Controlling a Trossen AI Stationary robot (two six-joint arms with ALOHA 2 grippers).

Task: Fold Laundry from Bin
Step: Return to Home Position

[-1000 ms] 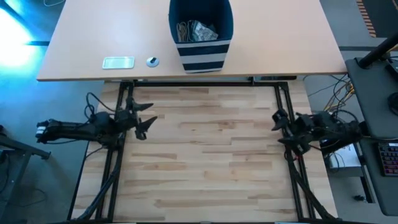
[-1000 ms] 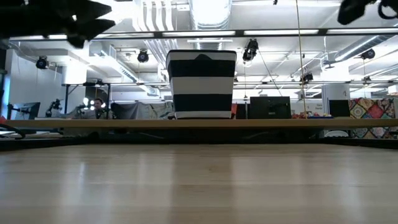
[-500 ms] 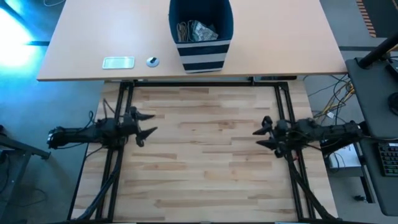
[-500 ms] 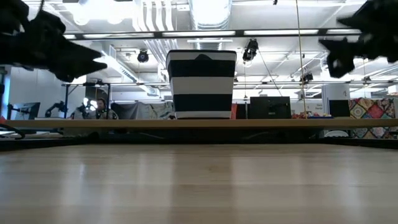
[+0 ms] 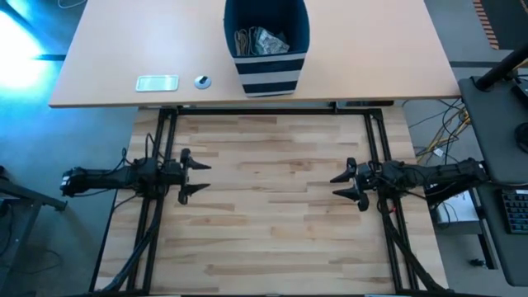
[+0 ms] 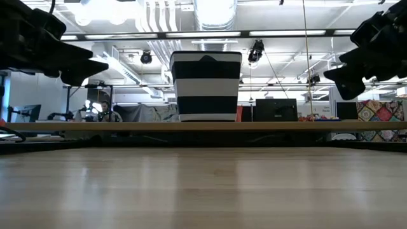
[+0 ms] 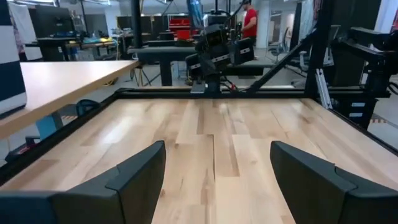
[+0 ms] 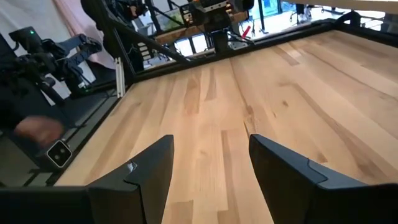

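From above, the laundry is lying inside the bin on the far table, so the folding is not yet begun. The left gripper and right gripper are hovering apart over the wooden worktop, both partly open and carrying nothing. At table height, the bin is standing upright. Both wrist views are showing only bare wood between the fingers.

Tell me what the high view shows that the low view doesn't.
Only the high view shows the laundry lying inside the bin, and a white flat device on the same tan desk. Only the low view shows the room behind, with ceiling lights and a dark monitor. Both show the striped bin, the wooden table, and the left tool and right tool, open, at its sides.
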